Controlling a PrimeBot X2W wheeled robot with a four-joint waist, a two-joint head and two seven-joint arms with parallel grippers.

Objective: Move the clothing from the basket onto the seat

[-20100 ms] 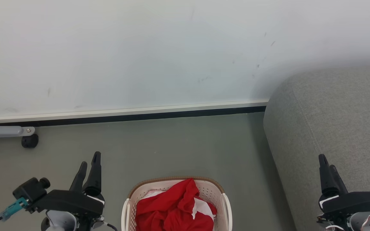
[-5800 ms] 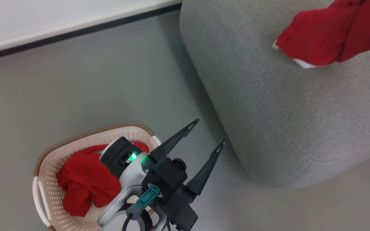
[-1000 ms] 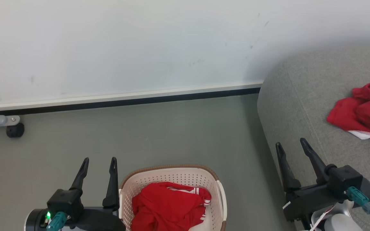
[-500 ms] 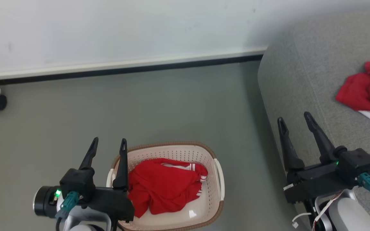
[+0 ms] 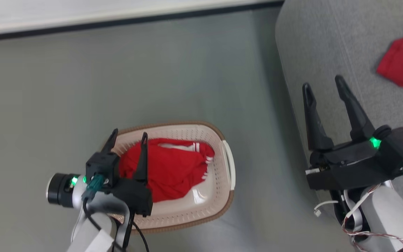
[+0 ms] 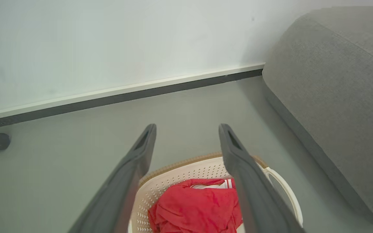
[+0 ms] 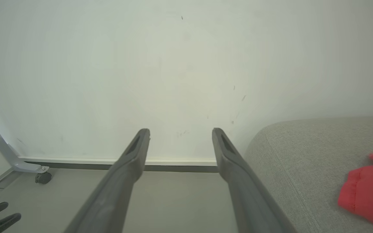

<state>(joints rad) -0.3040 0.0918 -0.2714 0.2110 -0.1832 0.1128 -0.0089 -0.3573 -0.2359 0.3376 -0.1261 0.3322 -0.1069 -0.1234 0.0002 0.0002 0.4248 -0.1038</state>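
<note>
Left tool hung over the basket, fingers spread and empty — one red garment lay bunched inside it. Right tool was likewise spread and empty at the edge of the grey seat — the second red garment lay on that seat, apart from the tool.

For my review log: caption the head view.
Open left gripper above basket with one red garment; second garment lies on the seat.
</note>
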